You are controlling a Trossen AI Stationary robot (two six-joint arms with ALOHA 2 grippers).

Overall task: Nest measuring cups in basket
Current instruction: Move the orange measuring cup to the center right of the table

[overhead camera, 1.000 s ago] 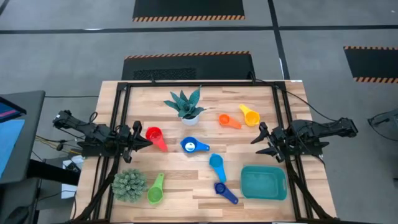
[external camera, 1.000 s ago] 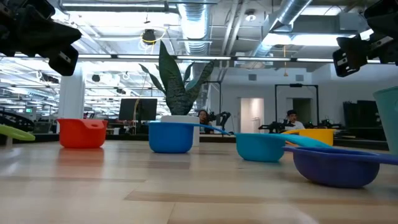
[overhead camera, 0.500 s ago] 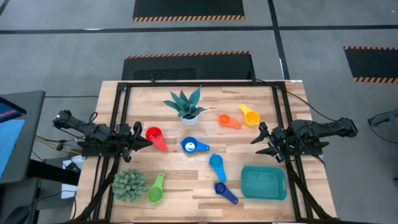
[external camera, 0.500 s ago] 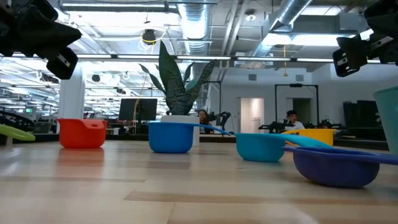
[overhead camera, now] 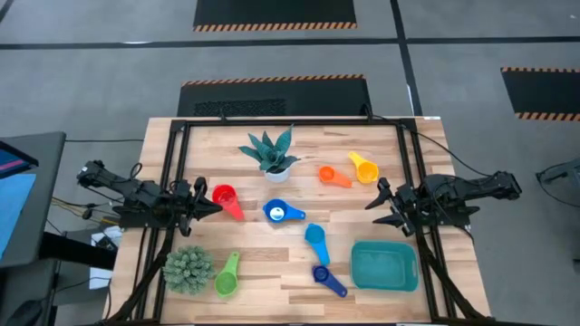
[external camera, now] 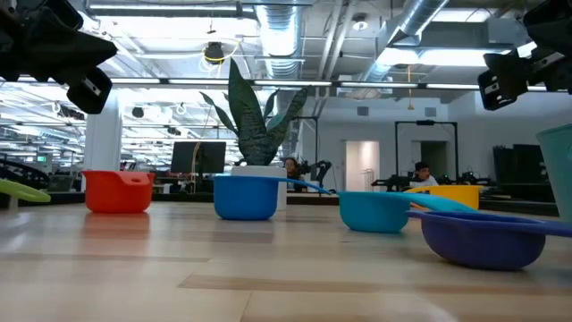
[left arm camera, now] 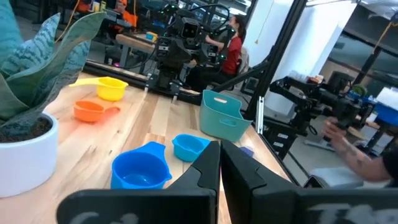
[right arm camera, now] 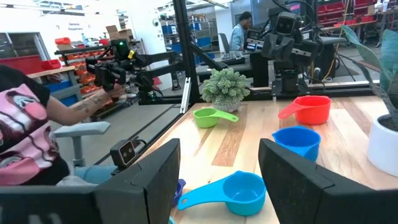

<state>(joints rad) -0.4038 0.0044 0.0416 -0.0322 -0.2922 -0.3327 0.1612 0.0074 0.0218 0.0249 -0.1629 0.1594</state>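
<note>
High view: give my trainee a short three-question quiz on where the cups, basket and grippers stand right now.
1. True or false: the shallow teal plastic basket holds no measuring cup.
2. Which cup lies nearest the round spiky green plant? A) green plastic measuring cup B) yellow plastic measuring cup C) orange plastic measuring cup
3. Fill in: the left gripper, fingers shut, points at the ___ plastic measuring cup.

Key: 1 true; 2 A; 3 red. The right gripper waits open beyond the basket.

7 measuring cups (overhead camera: 284, 213) scattered mid-table, basket (overhead camera: 384, 266) at right front, 2 plants (overhead camera: 269, 152) leftward
</note>
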